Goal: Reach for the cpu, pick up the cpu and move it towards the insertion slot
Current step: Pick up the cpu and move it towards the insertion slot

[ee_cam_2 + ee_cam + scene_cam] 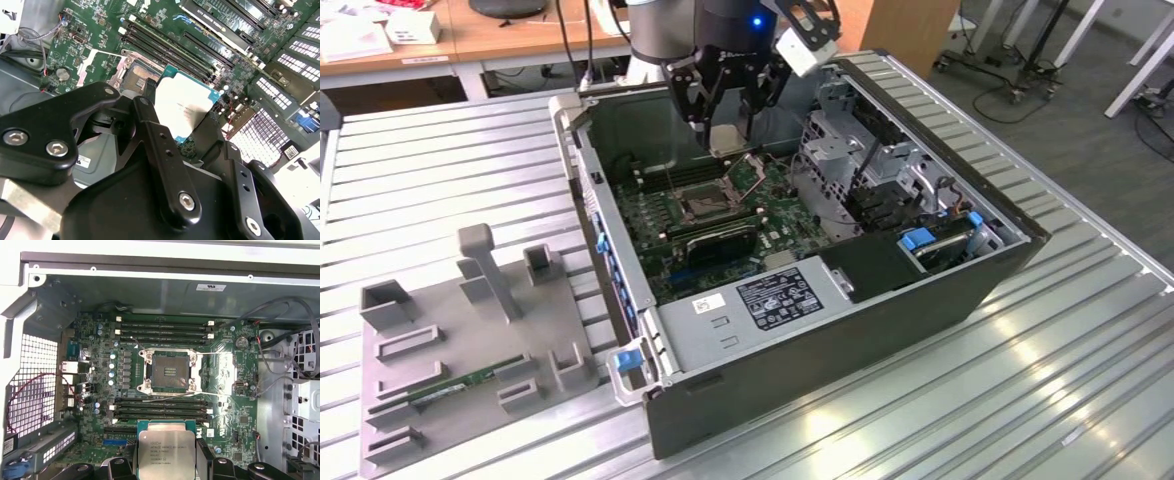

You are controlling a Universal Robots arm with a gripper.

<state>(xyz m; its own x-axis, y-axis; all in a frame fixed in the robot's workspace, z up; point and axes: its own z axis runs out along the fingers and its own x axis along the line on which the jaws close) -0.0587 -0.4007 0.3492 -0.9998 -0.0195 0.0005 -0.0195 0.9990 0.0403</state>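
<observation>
The cpu [165,446], a flat square chip with a pale silvery face, sits clamped between my black fingers [205,456]. My gripper [165,457] is shut on it and hangs inside the open computer case [607,250]. The insertion slot [169,371], a metal-framed socket with a dark centre and a thin wire lever, lies on the green motherboard a short way beyond the chip. In the second wrist view the cpu [182,106] hovers next to the insertion slot [134,80]. In the exterior view my gripper [727,135] is above the board, behind the insertion slot [699,203].
Long memory slots [162,330] run on both sides of the socket. A power supply [767,300] and drive cage [881,180] crowd the case. A grey fixture [467,350] holding a green memory stick [454,385] stands at the exterior view's left on the ribbed metal table [1014,380].
</observation>
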